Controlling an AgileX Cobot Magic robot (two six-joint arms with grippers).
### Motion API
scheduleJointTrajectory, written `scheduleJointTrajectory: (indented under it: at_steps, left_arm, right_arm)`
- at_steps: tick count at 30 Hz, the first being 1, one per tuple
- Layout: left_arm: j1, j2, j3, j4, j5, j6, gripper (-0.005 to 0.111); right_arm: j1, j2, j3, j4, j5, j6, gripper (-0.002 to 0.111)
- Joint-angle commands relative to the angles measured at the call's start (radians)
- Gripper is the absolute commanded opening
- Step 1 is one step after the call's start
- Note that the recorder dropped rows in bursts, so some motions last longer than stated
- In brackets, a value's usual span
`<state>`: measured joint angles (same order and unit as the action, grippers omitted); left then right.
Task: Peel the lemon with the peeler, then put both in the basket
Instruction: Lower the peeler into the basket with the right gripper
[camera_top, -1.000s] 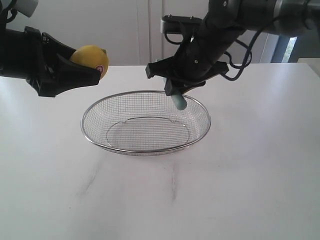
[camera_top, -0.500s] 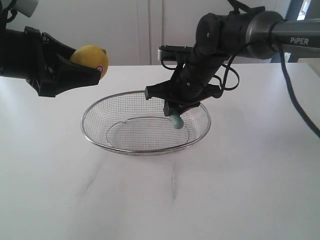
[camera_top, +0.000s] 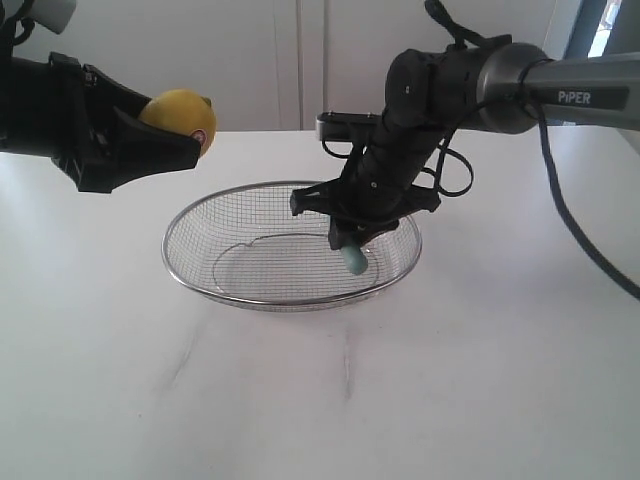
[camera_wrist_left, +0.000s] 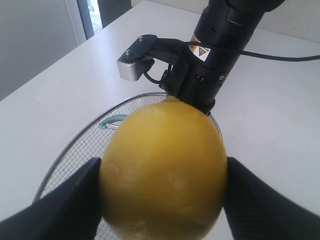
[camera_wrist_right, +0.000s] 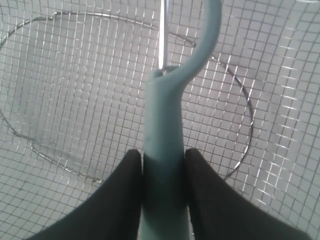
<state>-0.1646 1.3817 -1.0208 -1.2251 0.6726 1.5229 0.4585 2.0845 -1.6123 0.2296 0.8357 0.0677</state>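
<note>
My left gripper (camera_top: 165, 140) is shut on the yellow lemon (camera_top: 182, 116), held in the air left of and above the wire basket (camera_top: 190, 275). In the left wrist view the lemon (camera_wrist_left: 162, 167) fills the space between both black pads. My right gripper (camera_top: 348, 238) is shut on the pale teal peeler (camera_top: 353, 260) and hangs low inside the basket on its right side. In the right wrist view the peeler handle (camera_wrist_right: 164, 135) runs between the two fingers, close above the basket mesh (camera_wrist_right: 75, 75).
The basket sits mid-table on a white tabletop (camera_top: 480, 360). A white wall with cabinet doors stands behind. Black cables trail from the right arm (camera_top: 500, 75) above the basket's right rim.
My right arm has come down and slightly left, lowering the peeler from above the basket's far rim into the basket. The left arm and lemon have not moved.
</note>
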Motion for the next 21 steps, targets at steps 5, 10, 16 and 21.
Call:
scheduleJointTrajectory:
  at_steps: [5, 10, 16, 21]
  left_arm:
    - [0.002, -0.008, -0.003, -0.028, 0.009, -0.004, 0.000]
    - [0.002, -0.008, -0.003, -0.028, 0.009, -0.004, 0.000]
    - [0.002, -0.008, -0.003, -0.028, 0.009, -0.004, 0.000]
    - [0.002, -0.008, -0.003, -0.028, 0.009, -0.004, 0.000]
  right_arm:
    - [-0.011, 0.004, -0.004, 0.001, 0.001, 0.004, 0.000]
    - [-0.011, 0.004, -0.004, 0.001, 0.011, 0.008, 0.000]
    - [-0.011, 0.011, -0.004, 0.001, 0.036, 0.028, 0.000]
    - [-0.011, 0.037, -0.004, 0.001, 0.034, 0.028, 0.000]
